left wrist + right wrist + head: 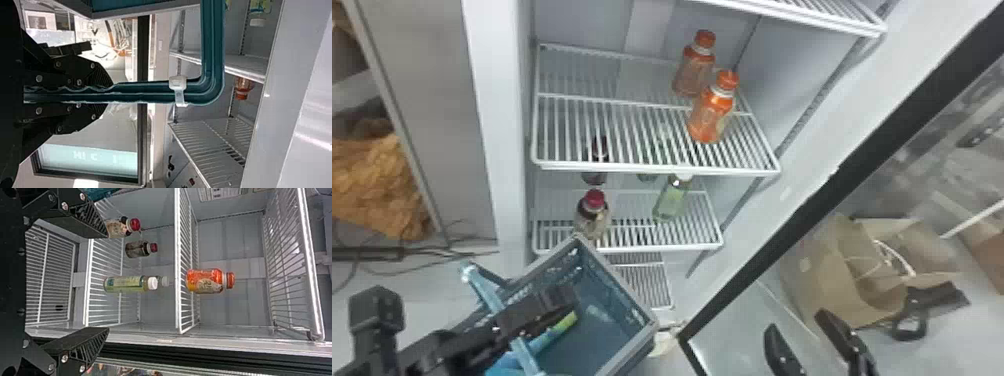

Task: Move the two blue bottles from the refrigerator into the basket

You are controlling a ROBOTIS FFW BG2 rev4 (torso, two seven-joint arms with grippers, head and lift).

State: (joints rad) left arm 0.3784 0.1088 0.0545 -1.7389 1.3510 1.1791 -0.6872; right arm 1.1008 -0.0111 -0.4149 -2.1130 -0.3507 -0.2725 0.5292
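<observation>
Over the basket [632, 310], we have the left pincer [559, 306] clamped closed on its blue handle [156, 92]. Inside, partly behind that pincer, lies a blue object with a yellow-green end [565, 322]; we cannot tell whether it is one bottle or both. Out by the door, we see the right pincer [812, 345], its fingers wide apart and holding nothing. Inside the refrigerator [502, 125], two orange bottles [712, 117] stand on one shelf [652, 171], above two red-capped bottles [119, 228] and a green, white-capped bottle [125, 283].
</observation>
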